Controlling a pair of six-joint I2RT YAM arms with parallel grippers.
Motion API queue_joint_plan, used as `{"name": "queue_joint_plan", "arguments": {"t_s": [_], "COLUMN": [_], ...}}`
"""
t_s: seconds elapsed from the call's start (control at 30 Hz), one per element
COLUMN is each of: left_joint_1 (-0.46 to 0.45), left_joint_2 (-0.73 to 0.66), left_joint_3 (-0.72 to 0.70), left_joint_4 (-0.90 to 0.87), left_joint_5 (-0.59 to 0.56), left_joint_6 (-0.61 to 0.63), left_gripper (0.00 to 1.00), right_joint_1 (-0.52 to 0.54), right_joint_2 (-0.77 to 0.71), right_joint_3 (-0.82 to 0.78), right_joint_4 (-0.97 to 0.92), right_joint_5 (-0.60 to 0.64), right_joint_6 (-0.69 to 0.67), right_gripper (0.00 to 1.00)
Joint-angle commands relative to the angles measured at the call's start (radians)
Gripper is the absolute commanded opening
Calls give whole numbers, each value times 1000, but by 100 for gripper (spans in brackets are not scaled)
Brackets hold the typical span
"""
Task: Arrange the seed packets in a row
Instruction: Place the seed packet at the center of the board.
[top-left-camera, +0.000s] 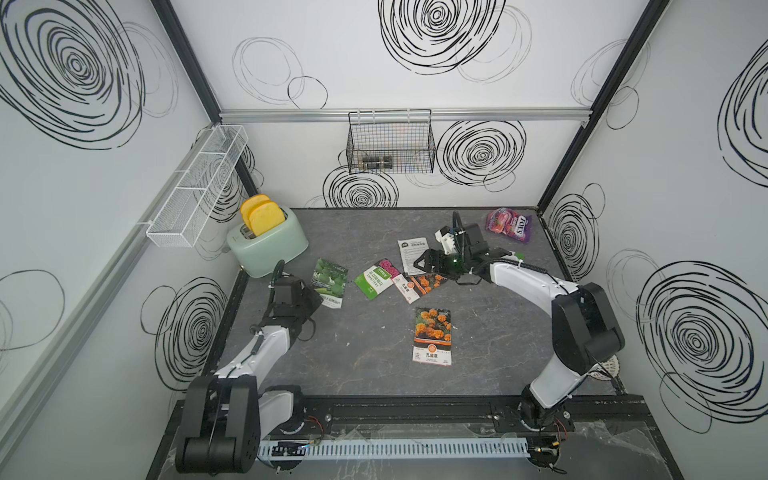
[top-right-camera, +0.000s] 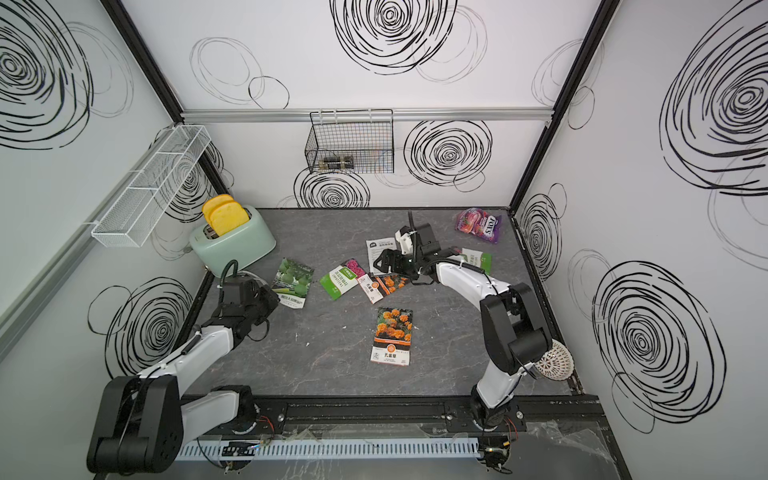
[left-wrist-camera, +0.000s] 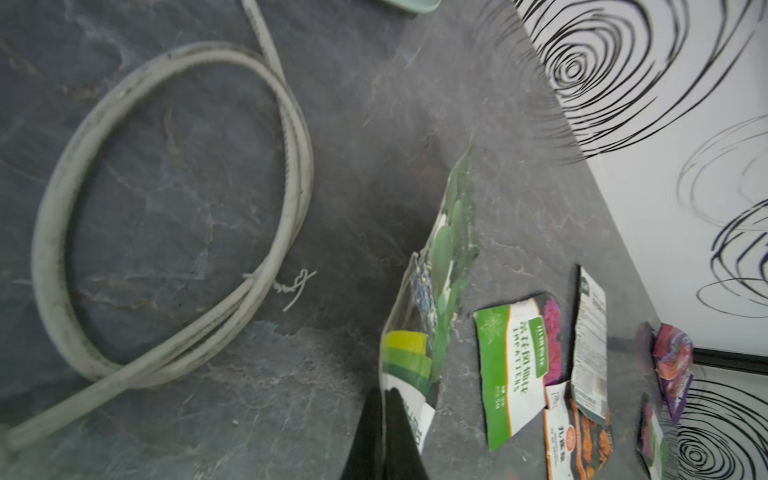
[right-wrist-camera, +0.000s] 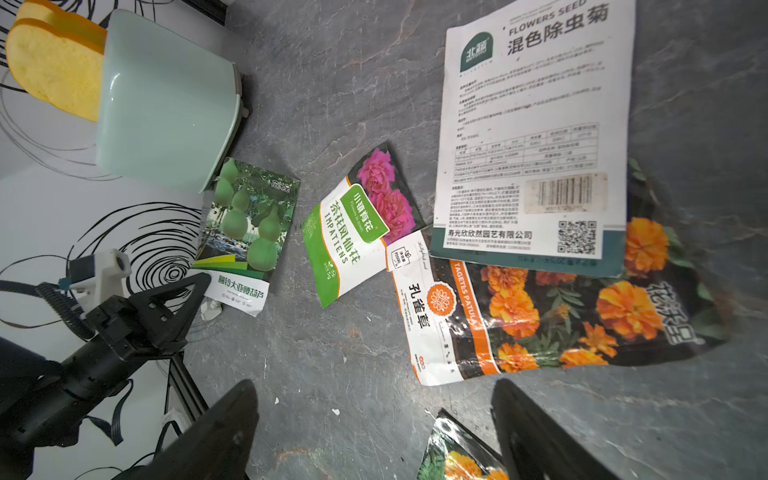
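My left gripper (top-left-camera: 311, 300) (left-wrist-camera: 388, 399) is shut on the white bottom edge of the green gourd seed packet (top-left-camera: 330, 279) (left-wrist-camera: 440, 266) near the toaster. My right gripper (top-left-camera: 419, 262) (right-wrist-camera: 374, 415) hovers open above the table with nothing between its fingers. Beside it, a white text-back packet (top-left-camera: 412, 254) (right-wrist-camera: 536, 124) overlaps an orange marigold packet (top-left-camera: 423, 284) (right-wrist-camera: 561, 320). A green-and-pink impatiens packet (top-left-camera: 376, 278) (right-wrist-camera: 353, 232) touches that marigold packet. A second marigold packet (top-left-camera: 432, 336) lies alone nearer the front. Another packet (top-right-camera: 476, 258) is partly hidden behind my right arm.
A mint toaster (top-left-camera: 268, 245) holding bread slices stands at the back left, its white cable (left-wrist-camera: 166, 208) looped on the table. A purple-pink candy bag (top-left-camera: 509, 224) lies at the back right. A black wire basket (top-left-camera: 390, 143) and a white wire shelf (top-left-camera: 199, 187) hang on the walls.
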Motion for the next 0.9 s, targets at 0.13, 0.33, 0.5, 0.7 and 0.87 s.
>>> {"name": "queue_joint_plan", "arguments": {"t_s": [0.13, 0.33, 0.5, 0.7, 0.87], "left_joint_1": [1, -2, -5, -8, -8], "left_joint_2": [96, 127, 135, 57, -51], "left_joint_3": [-23, -29, -15, 18, 48], "left_joint_4": [-53, -50, -85, -202, -337], "left_joint_5": [4, -2, -27, -104, -172], "left_joint_6": [-32, -43, -37, -40, -51], "left_gripper": [0, 2, 25, 39, 53], "right_joint_1": [4, 3, 4, 4, 4], "right_joint_2": [10, 8, 13, 17, 20], "right_joint_3": [-1, -15, -13, -4, 6], "right_joint_4": [7, 15, 13, -2, -18], "right_joint_5": [0, 3, 2, 6, 18], "right_joint_6": [-15, -15, -20, -32, -41], "right_gripper": [89, 89, 89, 90, 90]}}
